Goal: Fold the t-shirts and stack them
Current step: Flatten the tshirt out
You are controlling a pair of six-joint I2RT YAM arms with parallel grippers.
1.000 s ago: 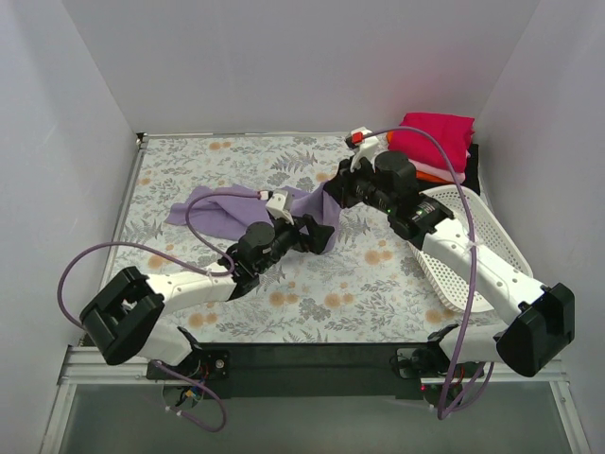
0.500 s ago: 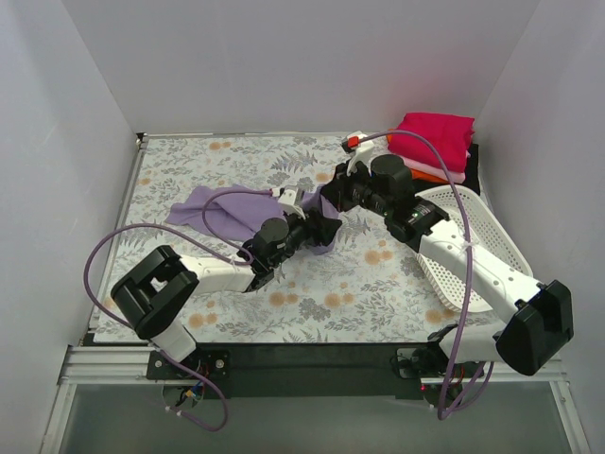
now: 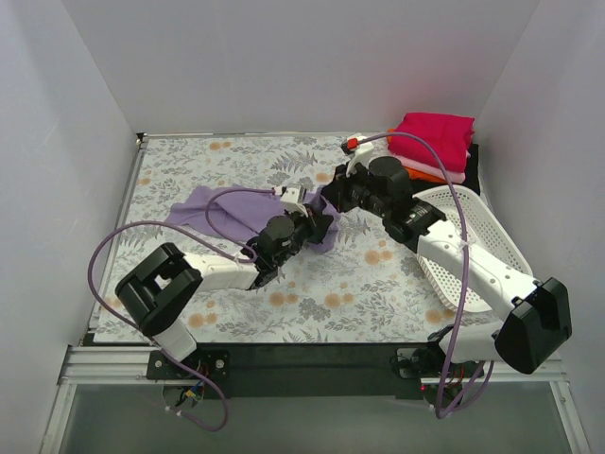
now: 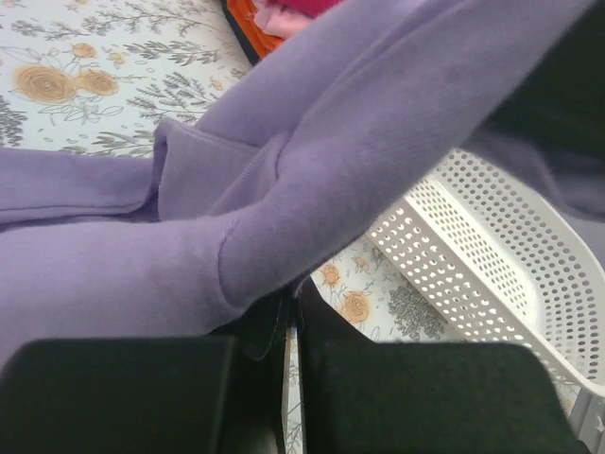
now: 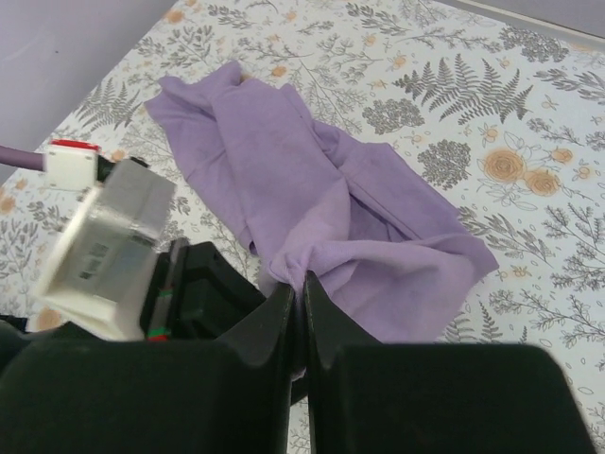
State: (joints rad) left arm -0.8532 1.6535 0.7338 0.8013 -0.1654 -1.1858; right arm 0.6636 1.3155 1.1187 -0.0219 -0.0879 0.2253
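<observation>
A lavender t-shirt (image 3: 232,210) lies crumpled on the floral table, and its right end is lifted between the two arms. My left gripper (image 3: 319,224) is shut on a fold of that cloth (image 4: 284,236), which bunches just above the jaws. My right gripper (image 3: 331,195) is shut on a nearby pinch of the same shirt (image 5: 312,189), right beside the left wrist (image 5: 104,241). At the back right corner sits a stack of folded t-shirts with magenta (image 3: 433,138) on top, then pale pink and orange (image 3: 427,175) edges, and black at the bottom.
A white lattice basket (image 3: 477,241) lies tipped on the right side of the table, under the right arm; it also fills the right of the left wrist view (image 4: 492,265). White walls close in the table on three sides.
The left arm reached further right to the raised end of the lavender shirt and its jaws closed on the cloth. The right gripper kept its hold in place.
</observation>
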